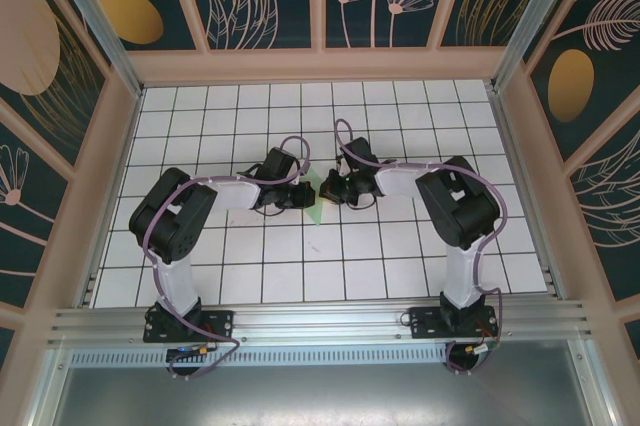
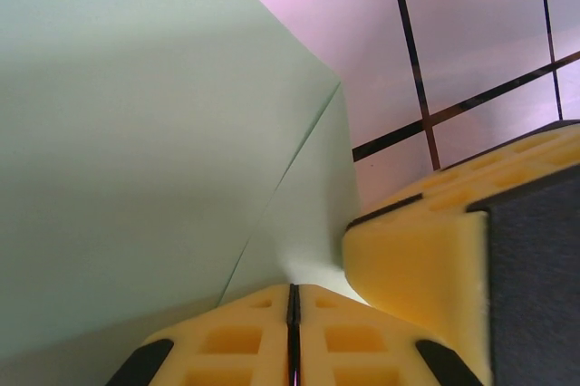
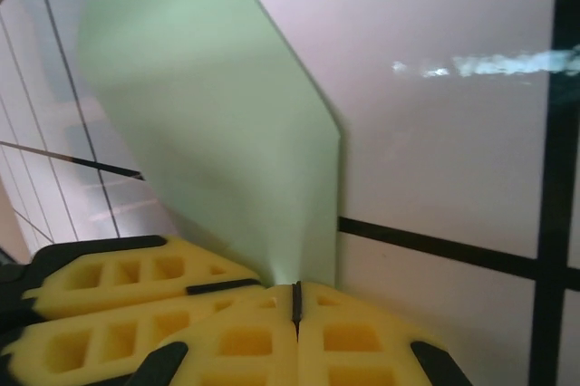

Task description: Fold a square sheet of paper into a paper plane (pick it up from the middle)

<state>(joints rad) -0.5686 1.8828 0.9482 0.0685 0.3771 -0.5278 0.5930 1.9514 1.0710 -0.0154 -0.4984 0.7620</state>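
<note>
Yellow foam pads (image 2: 245,341) of my left end effector (image 2: 293,313) sit pressed together at the bottom of the left wrist view. The pale green sheet of paper (image 2: 136,132) runs straight into their seam, so I read that end effector as clamped on the paper. My right end effector (image 3: 295,304) looks the same: jaws closed, with the paper's lower edge pinched between them. From above, both meet over the middle of the worktop (image 1: 400,266), almost touching, with the sheet between them and lifted partly off the tiles. One crease crosses it. I judge the two grips sit this close so a fold line stays taut from both sides; the plane looks far from finished.
</note>
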